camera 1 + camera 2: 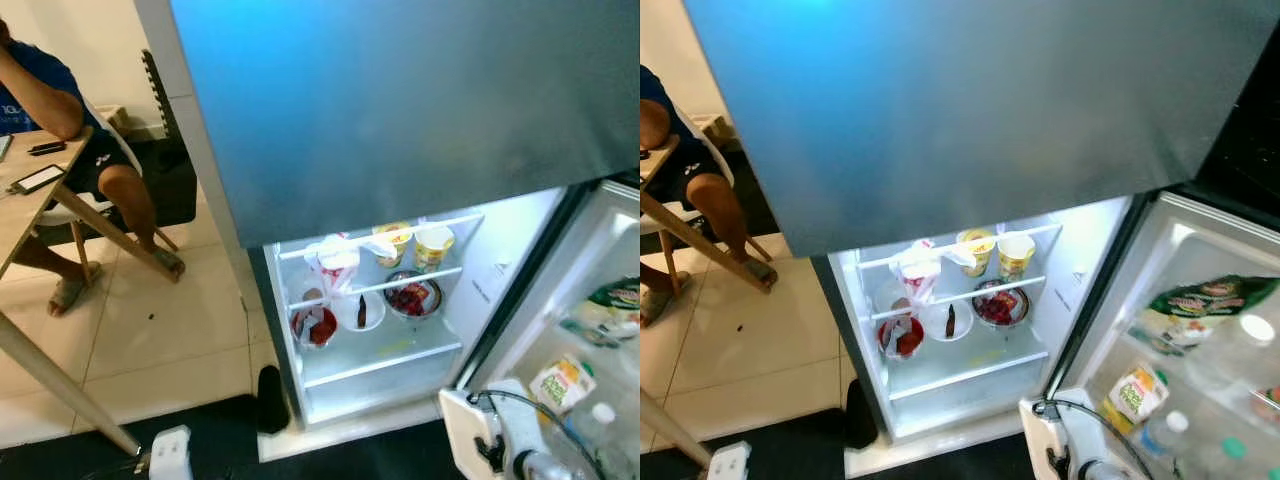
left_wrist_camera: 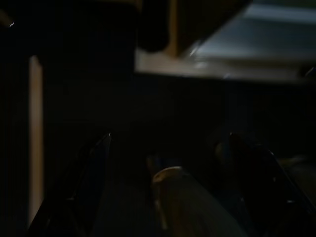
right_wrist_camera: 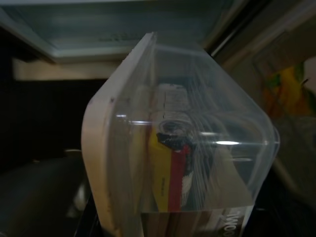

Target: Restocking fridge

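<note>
Dark, blurred left hand (image 2: 163, 197) fingers.

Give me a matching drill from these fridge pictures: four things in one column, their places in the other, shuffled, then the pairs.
Things:
1. Two yellow cups
2. Bowl of red food
3. Juice carton
4. Clear lidded box

Places:
A. In the open fridge door's rack
B. On the fridge's upper lit shelf
C. Right in front of the right wrist camera
D. On the fridge shelf below the cups

Pairs: 1-B, 2-D, 3-A, 4-C
</note>
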